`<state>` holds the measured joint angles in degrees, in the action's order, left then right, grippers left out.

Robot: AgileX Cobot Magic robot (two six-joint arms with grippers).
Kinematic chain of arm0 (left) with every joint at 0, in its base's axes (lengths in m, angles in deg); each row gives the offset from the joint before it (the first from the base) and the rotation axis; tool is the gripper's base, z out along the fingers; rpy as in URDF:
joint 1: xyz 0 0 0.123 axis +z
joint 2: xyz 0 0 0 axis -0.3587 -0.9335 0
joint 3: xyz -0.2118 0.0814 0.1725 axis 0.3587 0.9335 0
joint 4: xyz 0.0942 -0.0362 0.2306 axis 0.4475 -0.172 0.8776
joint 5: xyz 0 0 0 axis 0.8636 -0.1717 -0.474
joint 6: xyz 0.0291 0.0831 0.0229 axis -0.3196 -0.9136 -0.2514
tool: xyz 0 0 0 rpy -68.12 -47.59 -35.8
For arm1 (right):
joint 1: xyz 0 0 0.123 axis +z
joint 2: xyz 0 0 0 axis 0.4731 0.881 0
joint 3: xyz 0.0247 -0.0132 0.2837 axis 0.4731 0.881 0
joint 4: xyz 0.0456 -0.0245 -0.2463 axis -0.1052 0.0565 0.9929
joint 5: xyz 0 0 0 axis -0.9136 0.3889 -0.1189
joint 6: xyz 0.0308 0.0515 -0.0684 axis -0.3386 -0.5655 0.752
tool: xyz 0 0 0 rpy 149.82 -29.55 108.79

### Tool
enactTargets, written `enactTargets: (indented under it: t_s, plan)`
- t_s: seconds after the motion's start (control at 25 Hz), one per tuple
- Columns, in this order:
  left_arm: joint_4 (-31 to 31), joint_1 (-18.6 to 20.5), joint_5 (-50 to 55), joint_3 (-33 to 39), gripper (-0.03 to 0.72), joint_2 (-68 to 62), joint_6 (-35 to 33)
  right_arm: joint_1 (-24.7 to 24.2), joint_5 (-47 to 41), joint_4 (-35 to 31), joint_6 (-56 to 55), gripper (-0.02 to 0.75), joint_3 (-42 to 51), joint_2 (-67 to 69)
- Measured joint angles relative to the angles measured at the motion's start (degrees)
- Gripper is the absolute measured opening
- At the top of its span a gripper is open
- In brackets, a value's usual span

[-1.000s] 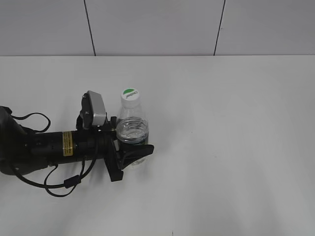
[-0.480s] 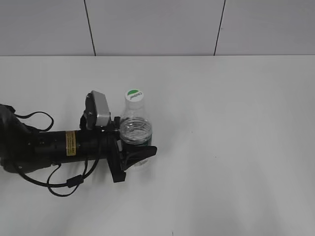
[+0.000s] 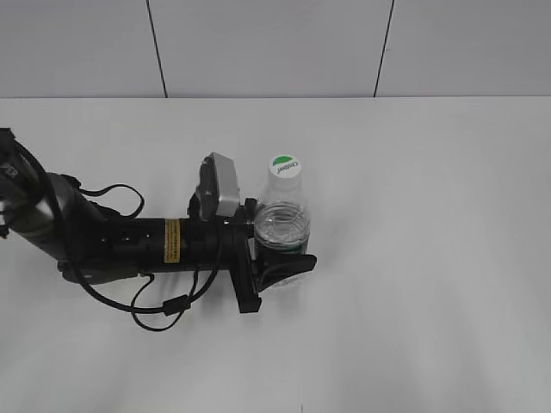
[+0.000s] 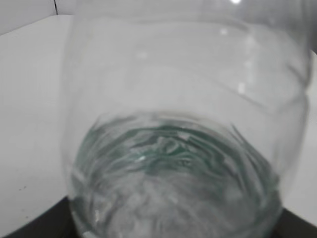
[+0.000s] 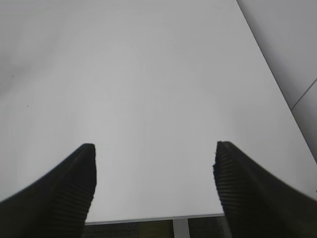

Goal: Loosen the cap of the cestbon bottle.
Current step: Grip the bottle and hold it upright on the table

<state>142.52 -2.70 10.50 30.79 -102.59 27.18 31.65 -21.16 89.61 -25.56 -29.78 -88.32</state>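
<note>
The cestbon bottle (image 3: 281, 225) stands upright on the white table, clear and ribbed, with a dark green label band low on its body. Its white cap (image 3: 285, 165), marked with a green half-disc, sits on the neck. My left gripper (image 3: 280, 243) comes in level from the left and is shut on the bottle's lower body, one finger (image 3: 295, 263) in front of it and the other behind. In the left wrist view the bottle (image 4: 183, 148) fills the frame. My right gripper (image 5: 154, 148) is open over bare table, with nothing between its ribbed fingers.
The white table (image 3: 430, 224) stretches right and forward of the bottle. A grey panelled wall (image 3: 275, 47) stands behind its far edge. The left arm's black cables (image 3: 164, 305) trail on the table. The right wrist view shows a table edge (image 5: 148, 218) just below the gripper.
My left arm has moved to the right with the bottle held upright in its grip, mostly in the last half second. The right gripper has no earlier view.
</note>
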Motion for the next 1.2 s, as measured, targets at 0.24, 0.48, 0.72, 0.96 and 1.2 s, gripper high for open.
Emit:
enactTargets:
  t_s: [0.24, 0.48, 0.72, 0.96, 1.2]
  plan:
    - [0.3, -0.5, 0.2, -0.4, 0.412, -0.5, 1.1, 0.0, 0.0, 0.0, 0.0, 0.564, 0.0, 0.0]
    - [0.3, -0.5, 0.2, -0.4, 0.412, -0.5, 1.7, 0.0, 0.0, -1.6, 2.2, 0.564, -0.1, 3.7]
    - [0.3, -0.6, 0.2, -0.4, 0.412, -0.5, 1.7, 0.0, 6.4, -2.3, 4.9, 0.564, -5.4, 18.6]
    - [0.3, -0.6, 0.2, -0.4, 0.412, -0.5, 1.7, 0.0, 10.2, -2.5, 5.3, 0.564, -15.3, 38.2]
    - [0.1, -0.6, 0.2, -0.4, 0.412, -0.5, 1.7, 0.0, 11.1, -4.7, 5.5, 0.564, -26.0, 57.3]
